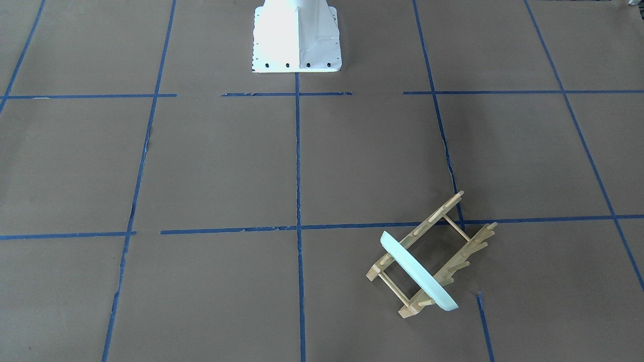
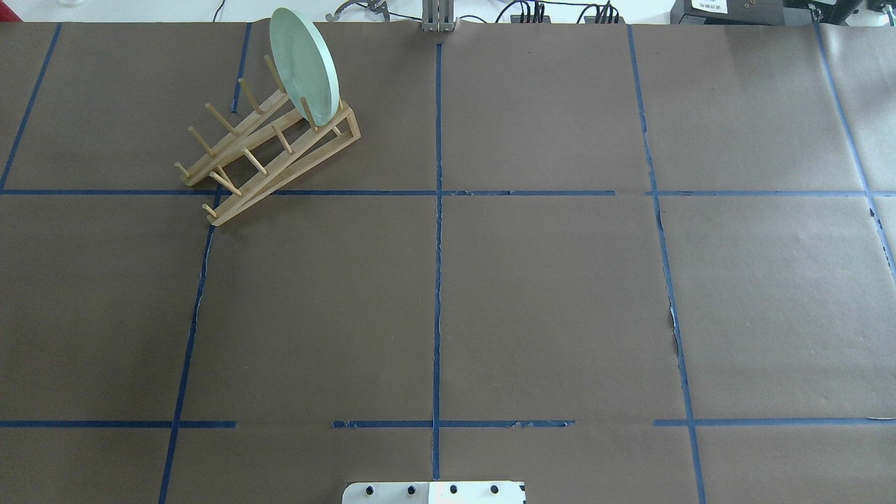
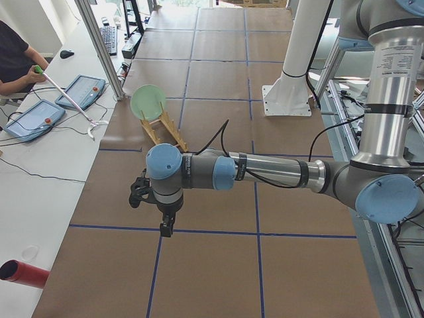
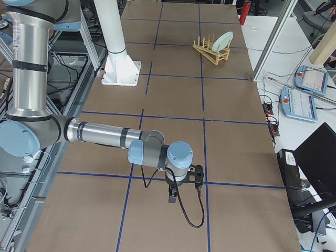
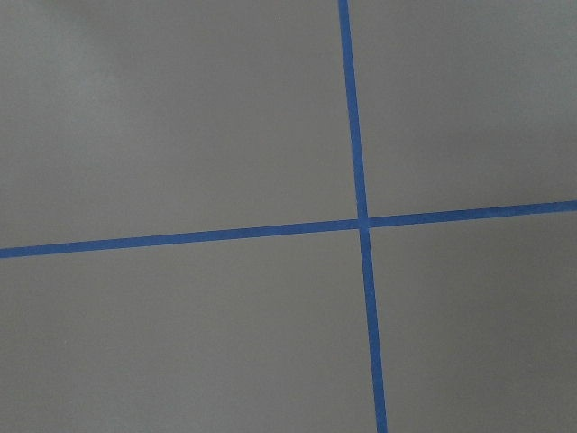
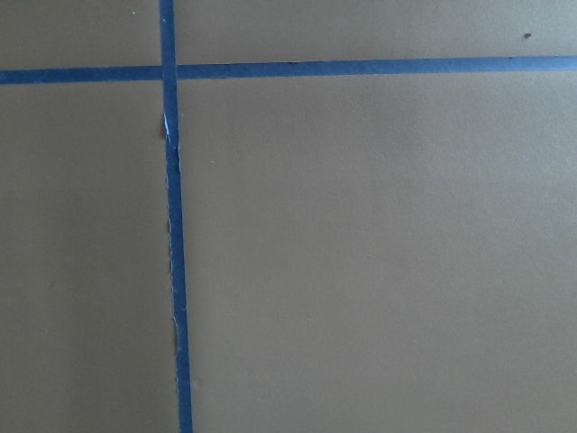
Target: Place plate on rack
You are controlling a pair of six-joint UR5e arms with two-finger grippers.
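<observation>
The pale mint-green plate (image 2: 304, 66) stands on edge between the pegs at one end of the light wooden rack (image 2: 294, 164). They are at the far left of the table in the overhead view. They also show in the front view, plate (image 1: 420, 274) and rack (image 1: 432, 217), and small in both side views, plate (image 3: 148, 103) and rack. My left gripper (image 3: 167, 228) hangs over bare table, well away from the rack. My right gripper (image 4: 172, 197) hangs over the other end of the table. I cannot tell whether either is open or shut. Neither touches the plate.
Brown paper with a blue tape grid covers the table (image 2: 546, 294). The white robot base (image 1: 297, 37) stands at the table's robot side. An operator's arm and tablets (image 3: 33, 116) are on a side bench, and a red cylinder (image 3: 23, 273) lies nearby. Both wrist views show only paper and tape.
</observation>
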